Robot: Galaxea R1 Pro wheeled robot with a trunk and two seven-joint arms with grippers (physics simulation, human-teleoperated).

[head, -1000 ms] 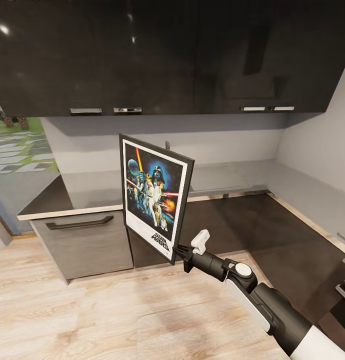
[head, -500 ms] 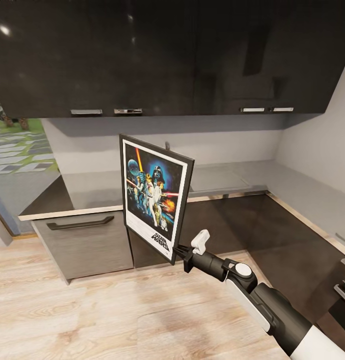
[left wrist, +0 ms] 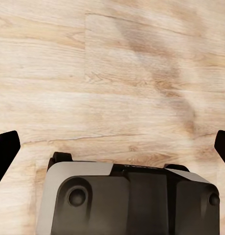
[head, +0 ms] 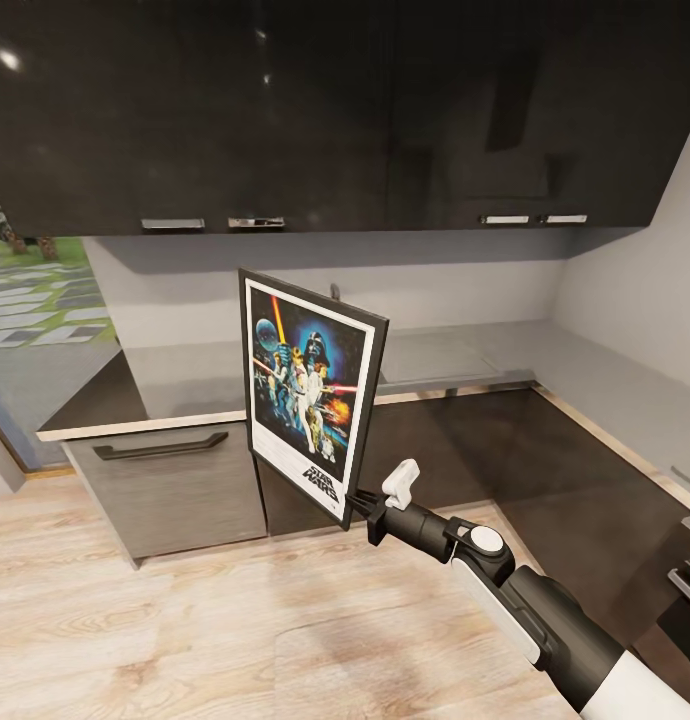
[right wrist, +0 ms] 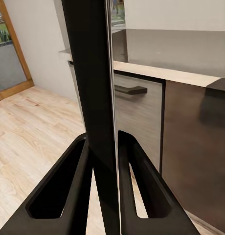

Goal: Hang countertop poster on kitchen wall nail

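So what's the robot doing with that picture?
The right tool is pinching the poster by its lower corner and holding it upright in the air, in front of the countertop. In the right wrist view, the fingers squeeze the poster's thin edge. The left tool is open and points down at the floor. The poster isn't hung yet.

Grey L-shaped surface (head: pixel 455 352) ahead of me, light-wood front edge, a tap (head: pixel 335 292) at its back. Light plank floor (head: pixel 185 620) under me.
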